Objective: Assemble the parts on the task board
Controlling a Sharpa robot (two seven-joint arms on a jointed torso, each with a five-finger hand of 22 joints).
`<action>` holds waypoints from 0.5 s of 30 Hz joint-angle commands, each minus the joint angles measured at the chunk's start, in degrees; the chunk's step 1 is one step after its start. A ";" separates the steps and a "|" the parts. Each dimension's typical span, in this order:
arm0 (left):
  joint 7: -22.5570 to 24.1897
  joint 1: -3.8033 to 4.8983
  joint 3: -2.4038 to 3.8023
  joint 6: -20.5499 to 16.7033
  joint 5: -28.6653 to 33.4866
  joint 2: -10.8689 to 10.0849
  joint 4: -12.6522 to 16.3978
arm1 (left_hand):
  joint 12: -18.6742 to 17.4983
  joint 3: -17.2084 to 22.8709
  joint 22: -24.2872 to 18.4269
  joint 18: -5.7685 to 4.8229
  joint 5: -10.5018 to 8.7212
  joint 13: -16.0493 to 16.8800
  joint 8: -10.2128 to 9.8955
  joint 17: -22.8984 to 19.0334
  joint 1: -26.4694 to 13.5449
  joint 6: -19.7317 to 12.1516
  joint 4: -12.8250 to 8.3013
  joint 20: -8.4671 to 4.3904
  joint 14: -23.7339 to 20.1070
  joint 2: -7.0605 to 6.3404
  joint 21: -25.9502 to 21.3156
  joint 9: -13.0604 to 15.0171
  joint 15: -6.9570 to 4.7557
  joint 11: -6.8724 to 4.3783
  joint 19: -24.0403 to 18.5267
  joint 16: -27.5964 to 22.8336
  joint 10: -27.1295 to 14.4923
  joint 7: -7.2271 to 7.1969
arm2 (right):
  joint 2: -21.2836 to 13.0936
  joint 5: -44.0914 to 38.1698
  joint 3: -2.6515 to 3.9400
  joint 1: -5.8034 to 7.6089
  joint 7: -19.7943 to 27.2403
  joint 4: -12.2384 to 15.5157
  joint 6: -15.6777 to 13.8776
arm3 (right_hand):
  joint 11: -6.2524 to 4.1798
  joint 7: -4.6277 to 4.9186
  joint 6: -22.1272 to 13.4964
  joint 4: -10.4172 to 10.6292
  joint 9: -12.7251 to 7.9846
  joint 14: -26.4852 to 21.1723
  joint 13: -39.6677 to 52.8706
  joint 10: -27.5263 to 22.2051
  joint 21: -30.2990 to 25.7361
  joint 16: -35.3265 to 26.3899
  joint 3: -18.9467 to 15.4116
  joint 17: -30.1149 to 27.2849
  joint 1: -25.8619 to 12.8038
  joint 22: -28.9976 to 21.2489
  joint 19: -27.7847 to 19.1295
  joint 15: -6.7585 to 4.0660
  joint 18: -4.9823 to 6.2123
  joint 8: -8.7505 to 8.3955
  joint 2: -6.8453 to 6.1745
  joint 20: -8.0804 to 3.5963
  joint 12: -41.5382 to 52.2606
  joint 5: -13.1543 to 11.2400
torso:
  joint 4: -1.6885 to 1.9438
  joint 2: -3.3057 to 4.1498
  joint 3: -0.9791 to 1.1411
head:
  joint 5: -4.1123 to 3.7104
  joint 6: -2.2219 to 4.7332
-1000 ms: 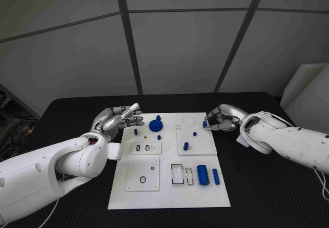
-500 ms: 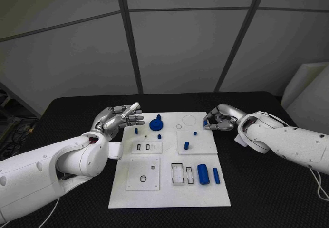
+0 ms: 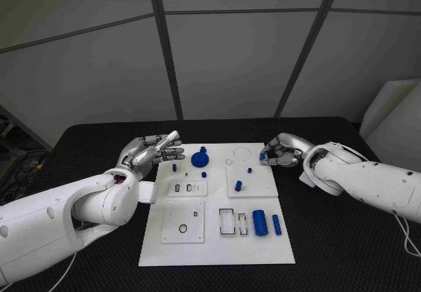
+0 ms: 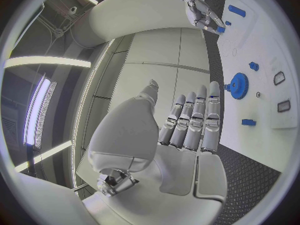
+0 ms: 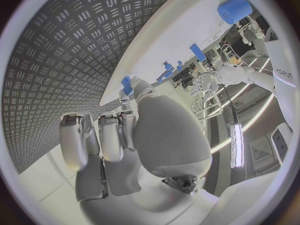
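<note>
Even, fairly bright indoor light falls from above in the head view; the white task board [image 3: 216, 243] reads cleanly against the black table [image 3: 351, 243], with only soft, short shadows. Both wrist views are fisheye circles (straight edges bow toward the rim). Long ceiling light strips [image 4: 37, 112] glare white, and rim detail smears.

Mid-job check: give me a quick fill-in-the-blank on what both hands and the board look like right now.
1. The right hand pinches a small ____ part at the task board's edge.
2. The left hand holds ____.
3. The blue gear lies nearer the ____ hand.
4. The big blue cylinder lies on the ____.

Missing words: blue; nothing; left; task board
</note>
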 commanded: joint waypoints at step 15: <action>-0.01 0.04 0.05 0.85 -0.21 0.03 0.01 | -0.29 -0.02 -0.10 -0.65 -0.13 -0.04 -0.28 0.12 0.18 0.04 -0.61 0.04 -0.15 0.71 -0.37 -0.05 0.08 0.17 -0.48 -0.40 -0.05 0.86 | 0.12 0.21 0.02 0.07 -0.25 0.27 -3.46 | -1.72 -1.77 4.64 -1.17 0.73 5.39 9.34 1.72 0.38 0.27 1.20 11.59 0.75 15.09 5.93 -1.62 -0.86 2.21 2.49 -1.32 1.04 -0.63 | 0.01 -0.04 0.02 | -0.05 -0.10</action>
